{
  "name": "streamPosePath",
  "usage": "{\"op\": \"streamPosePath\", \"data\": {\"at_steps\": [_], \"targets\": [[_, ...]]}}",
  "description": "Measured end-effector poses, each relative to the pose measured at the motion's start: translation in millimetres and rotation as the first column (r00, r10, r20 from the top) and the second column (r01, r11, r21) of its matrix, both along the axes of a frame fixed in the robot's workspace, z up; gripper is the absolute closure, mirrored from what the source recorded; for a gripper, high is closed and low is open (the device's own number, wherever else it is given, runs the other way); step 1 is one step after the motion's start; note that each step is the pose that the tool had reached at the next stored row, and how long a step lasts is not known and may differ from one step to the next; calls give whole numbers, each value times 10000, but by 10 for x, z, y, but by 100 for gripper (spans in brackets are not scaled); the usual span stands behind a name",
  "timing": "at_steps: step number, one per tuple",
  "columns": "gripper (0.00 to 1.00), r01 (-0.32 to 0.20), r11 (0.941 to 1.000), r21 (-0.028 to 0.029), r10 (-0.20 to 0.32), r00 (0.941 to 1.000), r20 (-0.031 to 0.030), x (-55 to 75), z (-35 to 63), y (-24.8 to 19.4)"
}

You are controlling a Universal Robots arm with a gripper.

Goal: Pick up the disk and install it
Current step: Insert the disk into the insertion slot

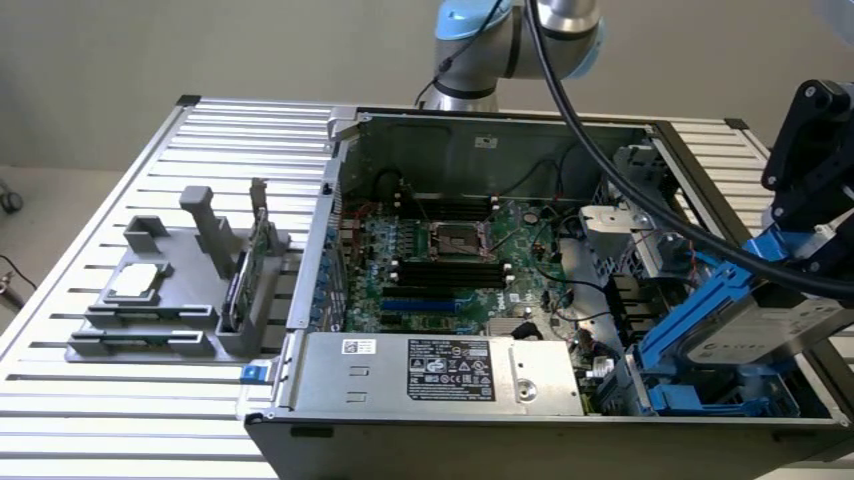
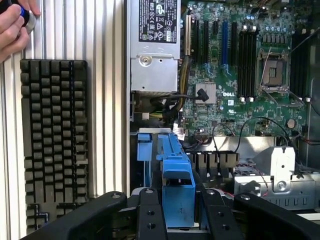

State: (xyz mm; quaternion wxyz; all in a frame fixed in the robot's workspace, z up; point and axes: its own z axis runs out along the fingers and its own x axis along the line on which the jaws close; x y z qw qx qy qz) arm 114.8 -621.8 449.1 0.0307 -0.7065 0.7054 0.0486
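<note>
Jaws, matte black, clamp the slab-shaped silver-grey disk (image 1: 767,328) by its blue plastic rails (image 1: 687,315).

An open computer case (image 1: 507,140), motherboard (image 1: 454,250) exposed, sits on a slatted table (image 1: 120,425) beside a grey rack (image 1: 174,290).

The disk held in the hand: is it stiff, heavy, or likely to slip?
Likely stiff and rather heavy: the disk looks metal. Its blue plastic rails may flex; held tilted, it could slip in the hand.
</note>
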Motion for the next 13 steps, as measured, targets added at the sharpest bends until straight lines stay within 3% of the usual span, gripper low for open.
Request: {"op": "streamPosePath", "data": {"at_steps": [5, 13], "targets": [[68, -22, 10000, 70, 22, 10000, 0, 8, -34, -37], [68, -93, 9998, 155, 93, 10000, 1, 10, -91, -54]]}}
